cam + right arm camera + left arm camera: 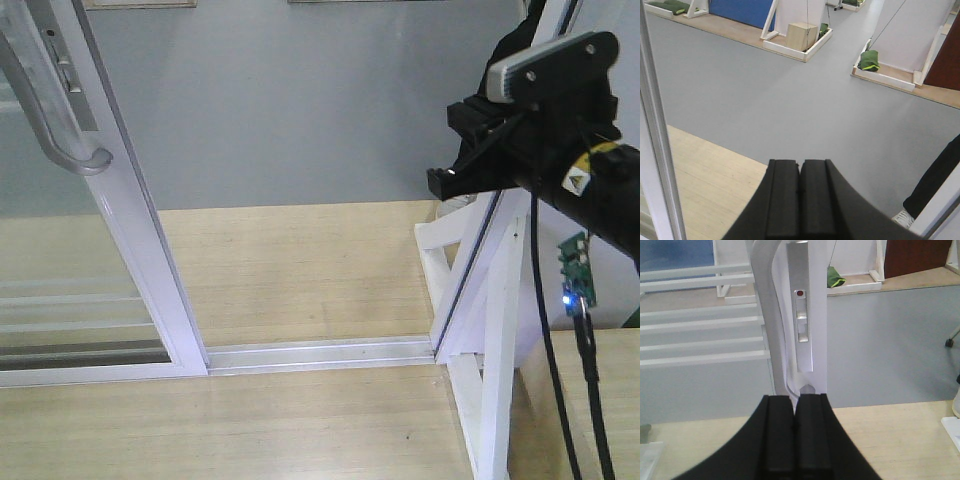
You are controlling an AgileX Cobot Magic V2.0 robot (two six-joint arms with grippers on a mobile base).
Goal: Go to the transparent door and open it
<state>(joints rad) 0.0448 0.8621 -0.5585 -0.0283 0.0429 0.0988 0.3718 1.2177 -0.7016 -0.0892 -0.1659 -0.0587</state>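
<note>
Left claw (pixel 795 405) pinched together — transparent door (pixel 820 340) handle (pixel 764 315) stands upright.

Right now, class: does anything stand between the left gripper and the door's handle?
Nothing visible does. In the left wrist view the shut left gripper points straight at the foot of the handle on the door, with no object between them.

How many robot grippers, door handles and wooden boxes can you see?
Robot grippers: 2, the left gripper and the right gripper
Door handle: 1
Wooden box: 1
Total: 4
</note>
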